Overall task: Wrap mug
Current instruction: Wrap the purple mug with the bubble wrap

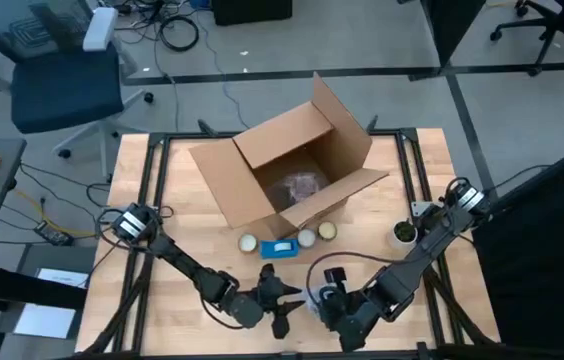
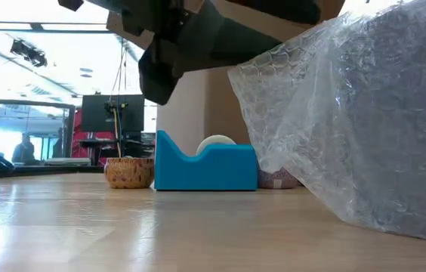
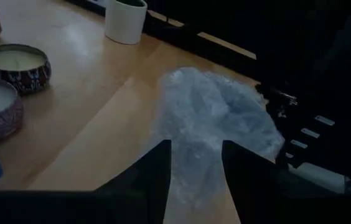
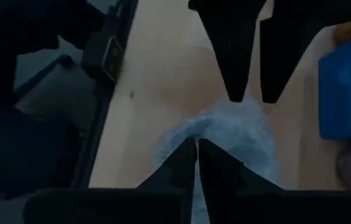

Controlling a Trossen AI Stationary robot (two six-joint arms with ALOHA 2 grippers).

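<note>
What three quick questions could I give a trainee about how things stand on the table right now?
1. True or false: the left hand has its fingers spread, pointing at the bubble wrap.
2. Which thing sits between the open cardboard box and the two hands? A) blue tape dispenser B) a red bucket C) a stack of plates
3. Fill in: the right hand has its fingertips closed on the ______.

Key: 1 true; 2 A; 3 bubble wrap. A white cup stands apart near the table's right side, and small candle tins lie beside the dispenser.
</note>
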